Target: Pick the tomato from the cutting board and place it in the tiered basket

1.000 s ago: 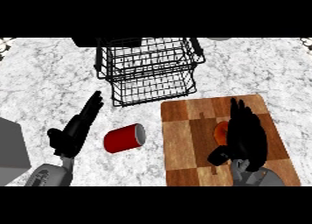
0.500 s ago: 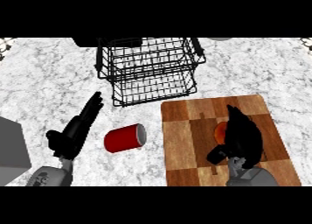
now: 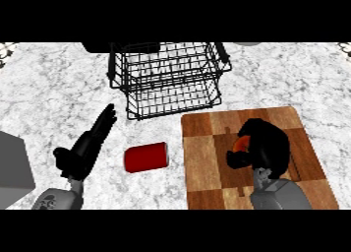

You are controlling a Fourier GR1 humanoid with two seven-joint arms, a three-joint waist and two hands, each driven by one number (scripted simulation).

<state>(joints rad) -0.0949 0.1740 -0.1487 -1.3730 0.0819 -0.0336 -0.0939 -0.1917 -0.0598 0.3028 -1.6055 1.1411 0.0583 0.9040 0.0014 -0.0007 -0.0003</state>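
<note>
The right robot hand sits over the wooden cutting board, its fingers curled down around the tomato. Only a sliver of red-orange shows at the left edge of the hand; the rest of the tomato is hidden beneath the black fingers and palm. Whether the tomato touches the board or is off it cannot be told from this view. The grey forearm comes in from the lower edge, over the board's near end.

The black wire tiered basket stands on the marble counter beyond the board, its near corner just beside the board's far left corner.

The left robot hand rests at the left, fingers straight and pressed together, pointing up and toward the basket, holding nothing. A red can lies on its side on the counter between this hand and the board. A grey box shows at the left edge
</note>
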